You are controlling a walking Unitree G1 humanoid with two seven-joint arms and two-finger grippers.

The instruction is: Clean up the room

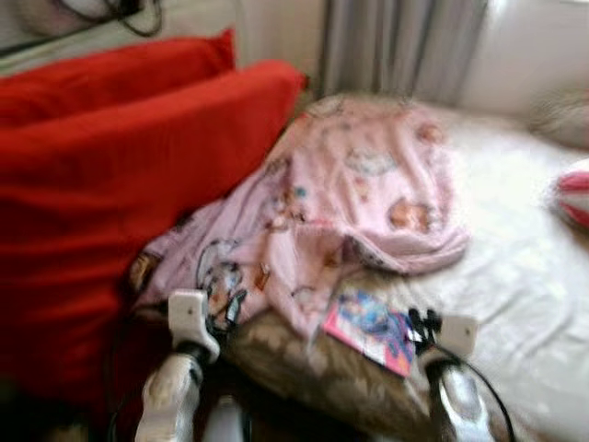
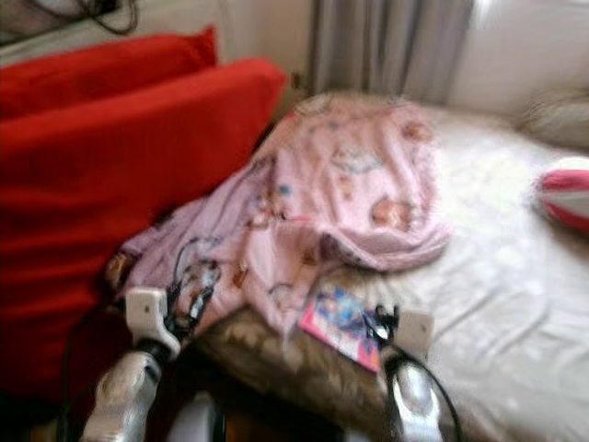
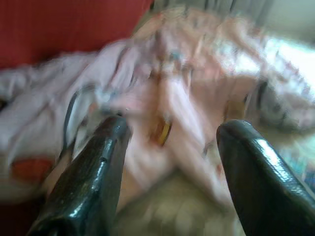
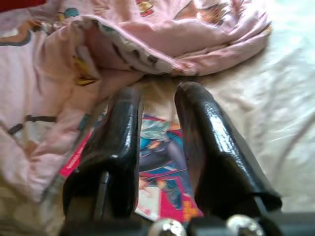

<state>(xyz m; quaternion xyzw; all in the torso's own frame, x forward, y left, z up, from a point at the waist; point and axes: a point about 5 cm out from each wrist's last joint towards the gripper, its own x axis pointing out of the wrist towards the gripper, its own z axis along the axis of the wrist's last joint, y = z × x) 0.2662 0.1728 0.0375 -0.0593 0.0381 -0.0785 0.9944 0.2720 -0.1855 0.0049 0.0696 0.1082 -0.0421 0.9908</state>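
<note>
Right wrist view: my right gripper (image 4: 157,105) is hovering narrowly parted, gripping nothing, directly over the booklet (image 4: 162,162).
Booklet is lying flat on the bed (image 1: 515,276), one edge right beside the pink blanket (image 1: 350,193); I judge a low edge pinch best. My left gripper (image 3: 170,142) is standing wide, facing blanket beside red cushions (image 1: 110,175).
</note>
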